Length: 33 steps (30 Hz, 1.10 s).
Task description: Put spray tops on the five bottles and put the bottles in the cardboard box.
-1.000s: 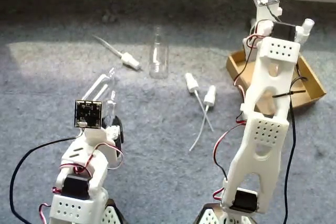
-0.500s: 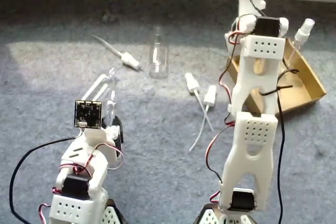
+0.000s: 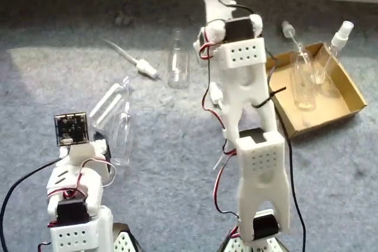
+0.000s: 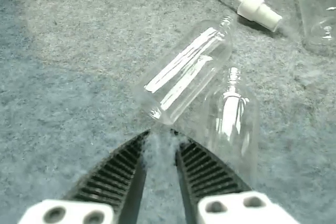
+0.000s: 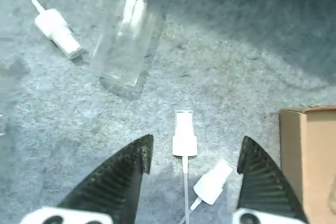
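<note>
- Left end effector [image 4: 160, 137]: lower left of the high view. Its jaws are narrow with a slim gap, hold nothing, and point at the base of the lying bottle.
- Lying bottle [image 4: 186, 69]: clear, no top, on its side at left centre of the high view.
- Second bottle [image 4: 231, 116]: clear, no top, just beside the lying bottle.
- Right end effector [image 5: 195, 142]: upper centre of the high view. Its jaws are wide and hold nothing.
- Spray top [image 5: 184, 139]: white, on the tabletop [image 3: 177, 146], in line with the gap between the right jaws.
- Second spray top [image 5: 212, 182]: just beside the first.
- Third bottle [image 3: 177, 60]: no top, on its side, upper centre.
- Third spray top [image 3: 142, 65]: near the third bottle.
- Cardboard box [image 3: 339, 101]: right side. It holds two capped bottles [image 3: 304, 84], both leaning.
</note>
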Motion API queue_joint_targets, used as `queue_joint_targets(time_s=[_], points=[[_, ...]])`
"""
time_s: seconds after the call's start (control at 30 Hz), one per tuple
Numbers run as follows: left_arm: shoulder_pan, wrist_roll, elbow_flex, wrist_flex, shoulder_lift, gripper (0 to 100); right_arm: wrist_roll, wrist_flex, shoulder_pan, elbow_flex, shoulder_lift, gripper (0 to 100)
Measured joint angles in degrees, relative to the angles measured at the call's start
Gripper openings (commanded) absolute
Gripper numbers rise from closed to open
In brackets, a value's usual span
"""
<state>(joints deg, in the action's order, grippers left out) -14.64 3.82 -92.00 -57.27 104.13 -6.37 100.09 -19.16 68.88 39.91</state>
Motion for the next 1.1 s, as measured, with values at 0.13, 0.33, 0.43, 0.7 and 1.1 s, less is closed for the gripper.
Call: queue_joint_targets(time_s=[0.13,0.33,0.43,0.7,1.1], points=[[-2.64,-0.09,0.44,0.0,0.0,1,0.0,-1.32,-3.08,0.0,1.32,26.5],[-2.73,-0.26,0.44,0.0,0.0,1,0.0,-7.47,-7.56,0.0,8.44,29.0],[-2.73,-0.26,0.44,0.0,0.0,1,0.0,-12.75,-9.49,0.0,11.69,29.0],[-2.73,-0.26,-0.09,1.23,0.0,1,8.79,-27.87,-10.2,0.0,16.62,29.2],[-2.73,-0.26,-0.09,1.41,0.0,1,13.01,-30.24,-10.02,-0.09,23.91,20.8]])
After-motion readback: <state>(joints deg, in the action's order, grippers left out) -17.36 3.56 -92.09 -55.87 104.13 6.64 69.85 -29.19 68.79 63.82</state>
